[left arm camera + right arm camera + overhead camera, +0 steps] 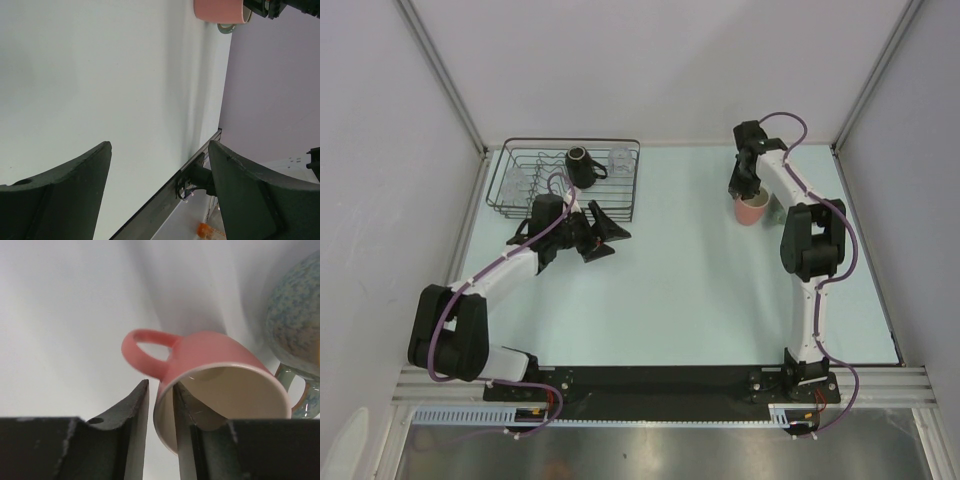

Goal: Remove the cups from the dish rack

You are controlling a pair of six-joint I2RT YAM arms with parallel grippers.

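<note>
Table [680, 290]: pale mint-green top, walled by white panels on three sides. Dish rack [620, 198]: black wire basket, standing at the far left corner of the table. Left arm: reaches forward to the rack's near right corner. Left gripper [605, 238] [159, 145]: jaws spread wide, nothing between them, only bare table showing in the gap; it hangs just in front of the rack, outside its wires. Right arm: stretched to the far right of the table, well apart from the rack. Right gripper [745, 190] [160, 385]: pointed down at the pink cup [752, 210] [220, 370] [220, 10], jaws a little apart astride its wall, one finger inside the mouth and one outside by the handle; a thin strip of table shows between the outer finger and the wall, and whether the cup is pinched cannot be told. Pink cup: on the table, mouth up, cream inside. Pale green-teal cup [295, 330] [226, 28]: speckled, just beside the pink one; contact cannot be told. Black mug [580, 164]: inside the rack, toward its far side, mouth up. Clear glass tumbler [620, 158]: faint, in the rack's far right corner.
</note>
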